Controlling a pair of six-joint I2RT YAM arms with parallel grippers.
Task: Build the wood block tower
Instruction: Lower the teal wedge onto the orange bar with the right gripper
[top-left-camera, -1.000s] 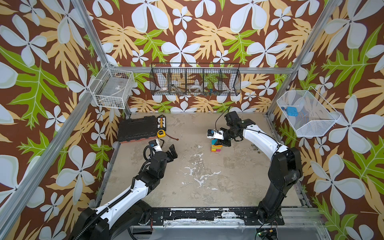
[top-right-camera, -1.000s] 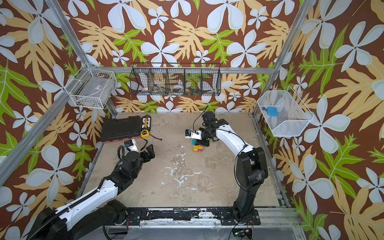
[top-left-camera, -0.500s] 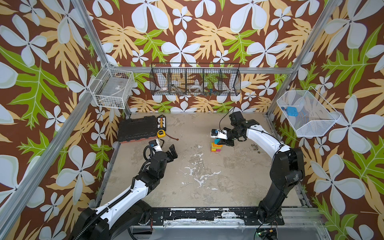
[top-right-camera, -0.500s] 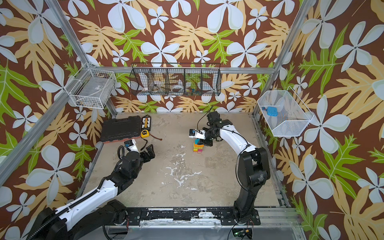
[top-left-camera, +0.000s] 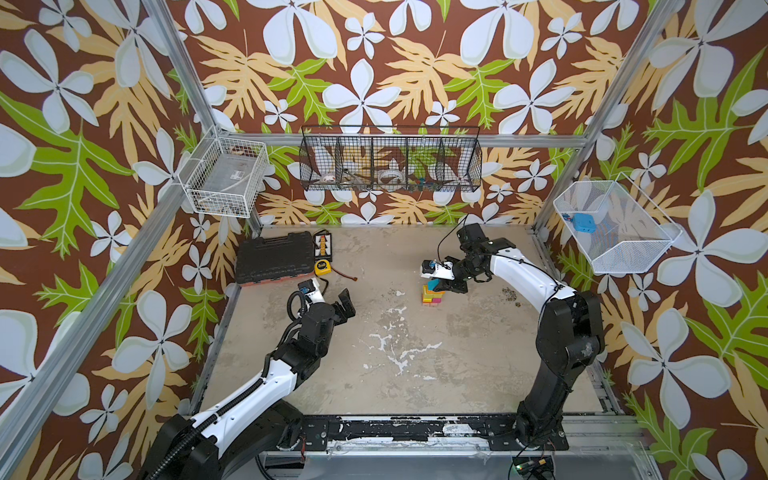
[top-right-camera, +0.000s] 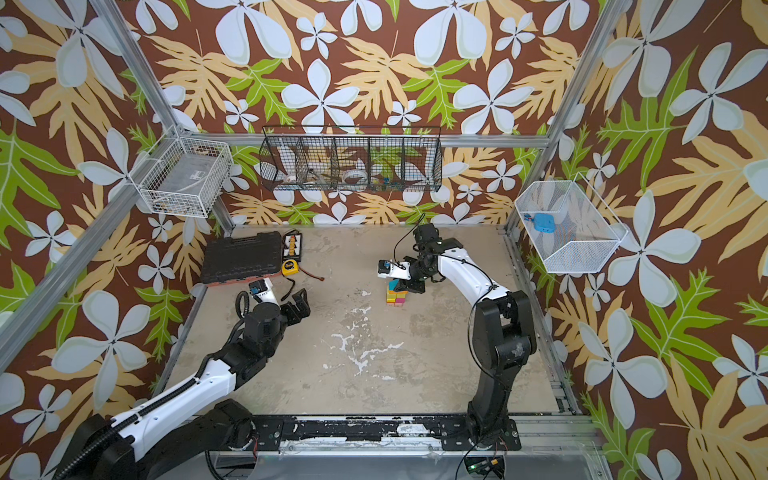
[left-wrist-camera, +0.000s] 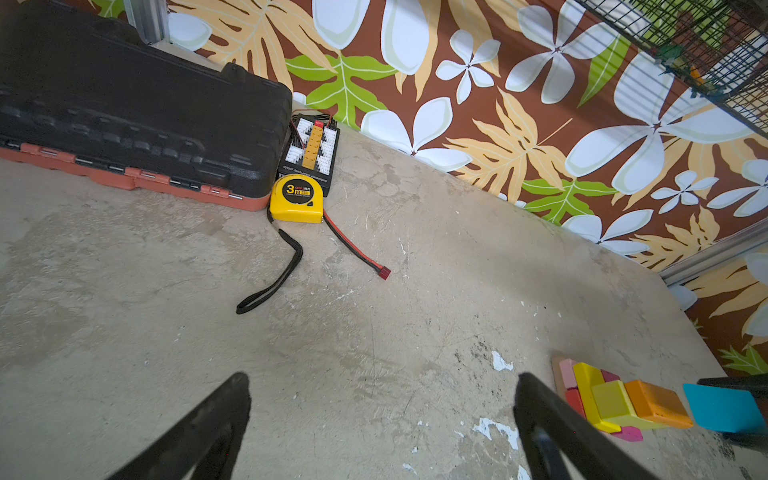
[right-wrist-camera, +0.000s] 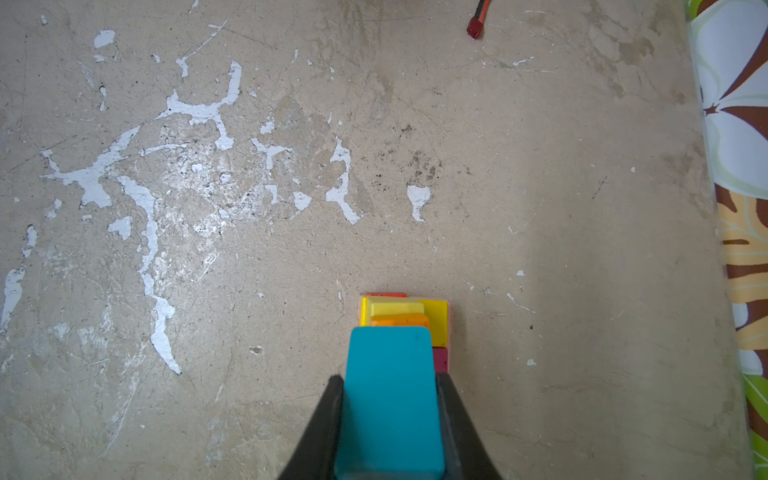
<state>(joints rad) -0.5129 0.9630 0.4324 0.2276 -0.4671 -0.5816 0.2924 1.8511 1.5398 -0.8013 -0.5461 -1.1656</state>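
The tower (top-left-camera: 432, 296) (top-right-camera: 397, 296) stands right of the table's middle, toward the back: a small stack of wood blocks, pink and red low down, yellow above, orange on top (left-wrist-camera: 656, 401) (right-wrist-camera: 399, 321). My right gripper (top-left-camera: 441, 286) (right-wrist-camera: 390, 378) is shut on the teal roof-shaped piece (right-wrist-camera: 390, 399) (left-wrist-camera: 723, 407) and holds it directly over the tower. In the left wrist view a thin gap shows between the teal piece and the orange block. My left gripper (top-left-camera: 340, 306) (left-wrist-camera: 382, 378) hangs open and empty at the left, well away from the tower.
At the back left lie a black tool case (top-left-camera: 274, 257), a yellow tape measure (top-left-camera: 322, 267) with a black strap, a connector board (top-left-camera: 323, 244) and a red-tipped cable (left-wrist-camera: 357, 253). Wire baskets (top-left-camera: 390, 164) hang on the walls above the table.
The right arm has shifted slightly to the right over the tower, still holding the teal piece. The left arm has not moved.
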